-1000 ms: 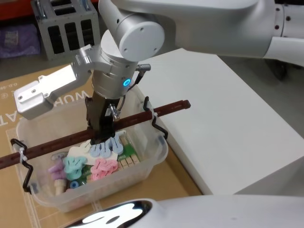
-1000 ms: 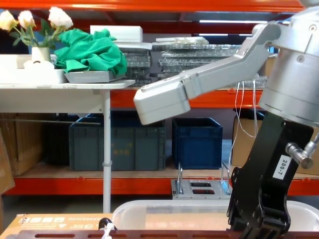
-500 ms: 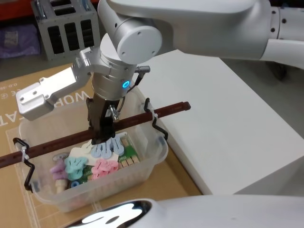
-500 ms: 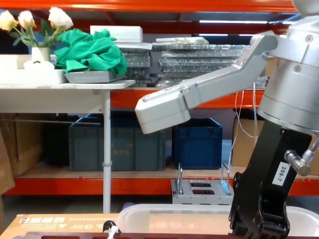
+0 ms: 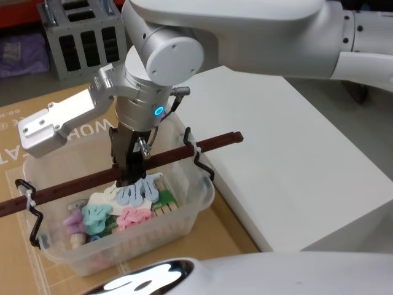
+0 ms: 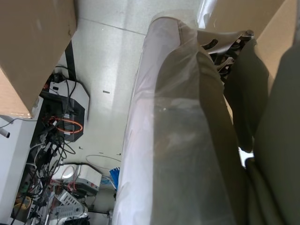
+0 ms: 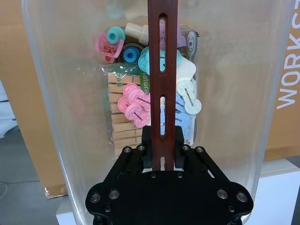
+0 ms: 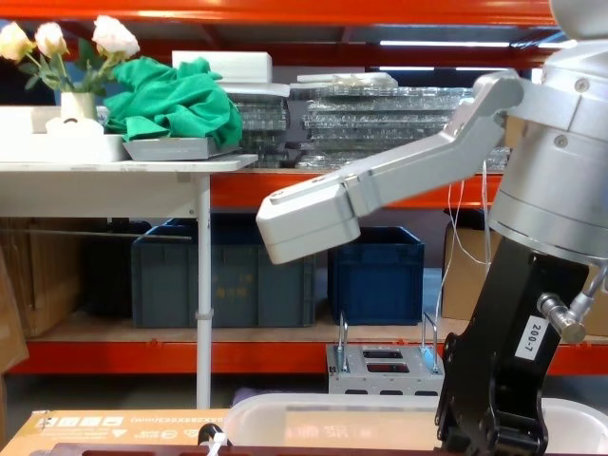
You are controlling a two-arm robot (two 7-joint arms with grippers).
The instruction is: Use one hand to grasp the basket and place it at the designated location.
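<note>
The black right gripper [image 5: 130, 174] pinches the middle of the dark red-brown bar handle [image 5: 218, 142] from above. It runs left to right over the whitish plastic basket [image 5: 184, 218].

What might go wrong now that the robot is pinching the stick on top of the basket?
1. The right gripper grips the thin handle at one spot, so the basket could swing or tilt when lifted.
2. Small white ties hold the handle on; one might slip.
3. The loose clips inside could slide or spill if it bumps the white table alongside.
</note>
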